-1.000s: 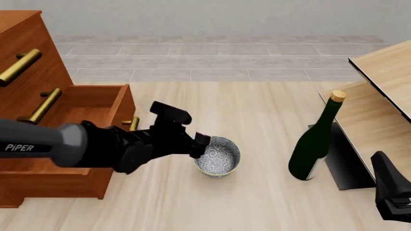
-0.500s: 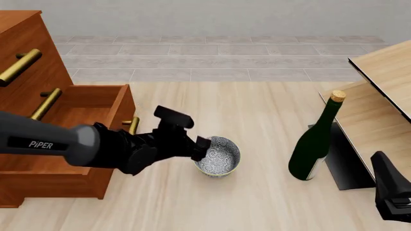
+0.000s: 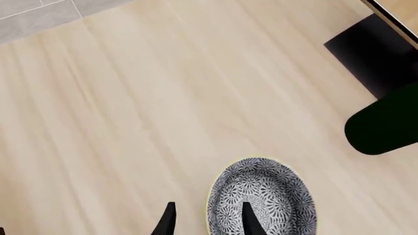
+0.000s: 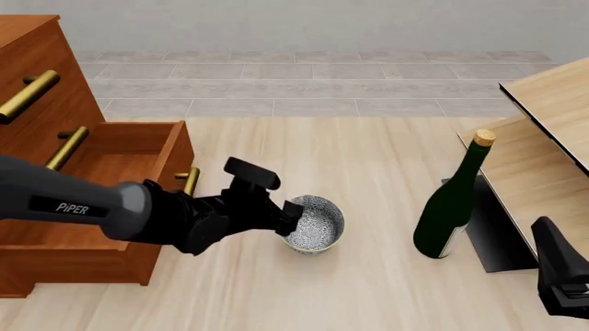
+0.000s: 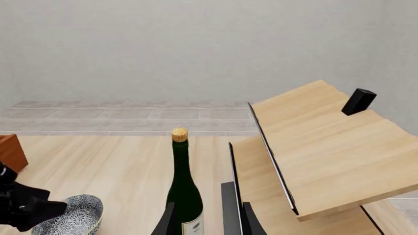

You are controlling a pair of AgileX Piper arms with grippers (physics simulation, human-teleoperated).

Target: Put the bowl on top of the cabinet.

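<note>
Front view: your left gripper [image 4: 292, 215] is down at the bowl [image 4: 314, 225], arm reaching in from the left, low over the table [image 4: 368, 165]. Bowl sits upright on the table, near the middle, just right of the cabinet [image 4: 55, 138], whose lower drawer [image 4: 120, 172] is pulled out. Bowl is on the table, not on the cabinet top.

Left wrist cam: fingers [image 3: 168, 221] are apart w/ the bowl's [image 3: 265, 198] near rim between them, one tip outside the wall, the other inside over the speckled pattern. Can't tell if either pad actually touches the rim; no squeeze visible. Dark green bottle [image 3: 385, 125] shows as a blob well off to one side of the bowl.

Bottle [image 4: 451, 207] stands upright w/ cork on, right of the bowl & apart from it, just beside the pale-wood furniture [image 4: 543, 158] w/ black edges.

Your right gripper [image 4: 563, 276] is parked at the lower right corner of the front view, away from the bowl. Right wrist cam: its fingers [image 5: 166, 221] are parted, holding nothing; bottle [image 5: 183, 181] is straight ahead, bowl [image 5: 72, 213] & the left gripper [image 5: 23, 205] off to the side, pale furniture [image 5: 326, 147] on the other side.
</note>
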